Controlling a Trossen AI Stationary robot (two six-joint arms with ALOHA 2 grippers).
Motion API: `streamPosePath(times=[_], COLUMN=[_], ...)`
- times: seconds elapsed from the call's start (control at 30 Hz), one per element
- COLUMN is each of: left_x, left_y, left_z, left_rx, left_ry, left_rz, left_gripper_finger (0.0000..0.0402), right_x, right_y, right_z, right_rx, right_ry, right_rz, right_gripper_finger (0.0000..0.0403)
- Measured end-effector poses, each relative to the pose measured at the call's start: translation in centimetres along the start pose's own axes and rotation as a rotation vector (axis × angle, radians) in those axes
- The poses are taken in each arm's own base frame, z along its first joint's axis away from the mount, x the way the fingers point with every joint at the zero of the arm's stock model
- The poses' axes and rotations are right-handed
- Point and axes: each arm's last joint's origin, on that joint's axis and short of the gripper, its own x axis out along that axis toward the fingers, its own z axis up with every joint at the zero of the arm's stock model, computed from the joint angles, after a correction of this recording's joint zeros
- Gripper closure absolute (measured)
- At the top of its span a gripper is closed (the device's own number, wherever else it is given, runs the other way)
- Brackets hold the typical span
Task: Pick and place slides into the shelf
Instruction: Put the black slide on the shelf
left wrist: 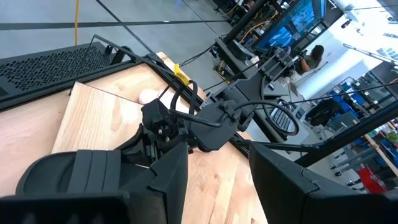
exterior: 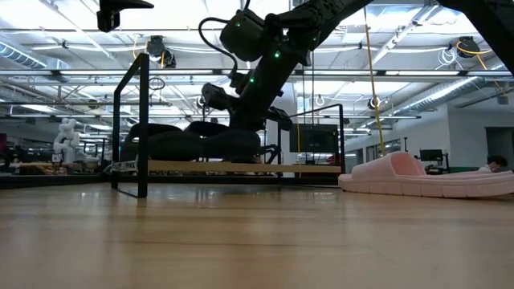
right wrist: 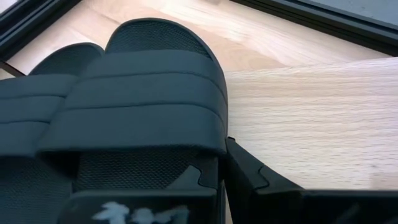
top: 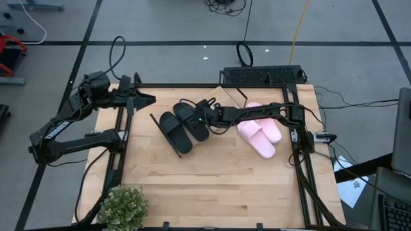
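- Right tool (top: pixel 207 119) clamped on rear of one black slide (top: pixel 194 120), resting on shelf (exterior: pixel 241 167) beside its mate (top: pixel 174 131).
- Left tool (top: pixel 146 99) open, idle at worktop (top: pixel 212 186) edge.
- Risk: dragging slide off slanted board on withdrawal; pink slides (top: pixel 260 131) unplaced.

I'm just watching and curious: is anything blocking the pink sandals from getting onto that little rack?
Partly. The two black slides already lie on the shelf, and the right gripper is at them, so the rack looks only partly full. The pink slides sit on the tabletop beside it.
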Motion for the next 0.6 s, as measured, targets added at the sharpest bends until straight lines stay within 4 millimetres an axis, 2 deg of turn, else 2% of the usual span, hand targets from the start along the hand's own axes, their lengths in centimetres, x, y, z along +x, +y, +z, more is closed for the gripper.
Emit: streamPosePath(times=[0.6], left_x=[-0.01], left_y=[-0.01], left_z=[0.0], left_rx=[0.0], left_ry=[0.0], left_rz=[-0.001], left_gripper_finger=[0.0236], right_x=[-0.09], right_y=[0.2], right_z=[-0.21], right_rx=[-0.005], right_ry=[0.024], right_rz=[0.025], right_gripper_finger=[0.0403])
